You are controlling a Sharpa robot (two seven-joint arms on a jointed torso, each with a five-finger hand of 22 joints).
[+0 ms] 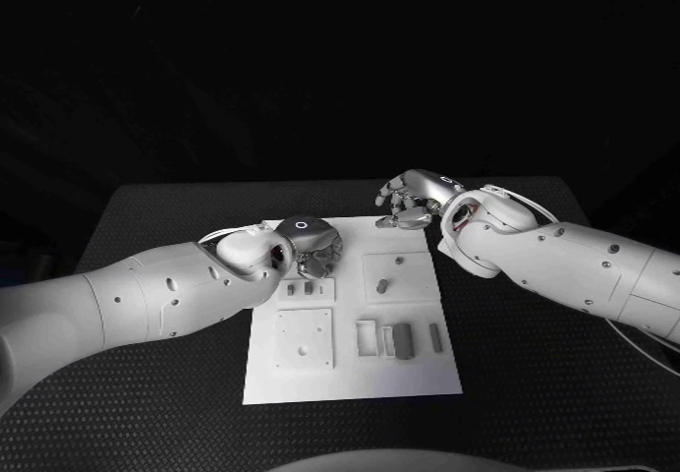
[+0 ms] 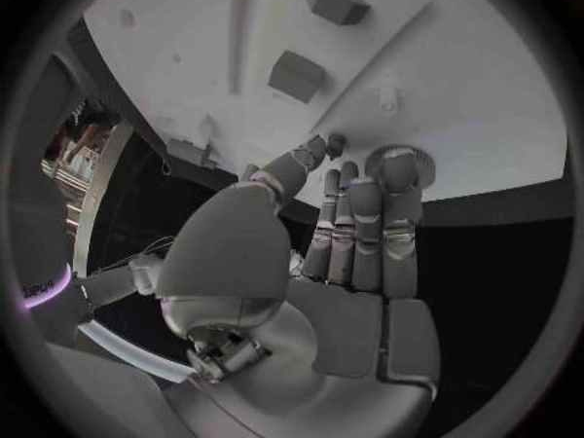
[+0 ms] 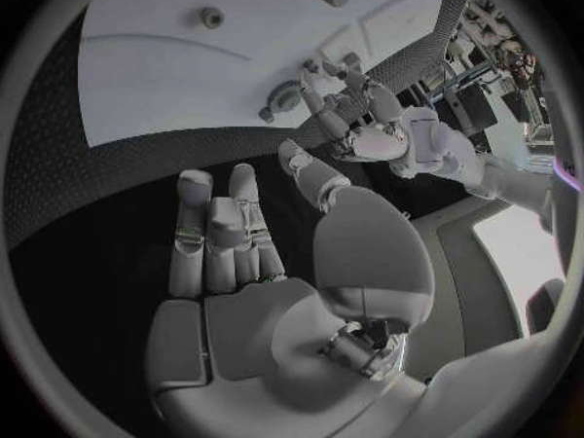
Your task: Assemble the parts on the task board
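Left hand (image 1: 314,248): positioned over the upper left part of the task board (image 1: 355,379). In its wrist view the fingers (image 2: 365,229) lie straight and close together, thumb alongside, nothing held between them; the fingertips reach the board's edge. Whether they touch the board cannot be told.

Right hand (image 1: 408,202): positioned at the far edge of the task board, near its upper right corner. In its wrist view the fingers (image 3: 219,234) are partly curled over the dark desk (image 1: 170,211), with nothing in them and the thumb standing apart.

Task board: a white plate lying flat in the middle of the desk, between the two arms. Small grey parts sit on it: three just below the left hand, a single piece (image 1: 381,285) in the raised square right of centre, and several upright blocks (image 1: 401,339) in the lower right area. A square plate with holes (image 1: 304,339) occupies the lower left.
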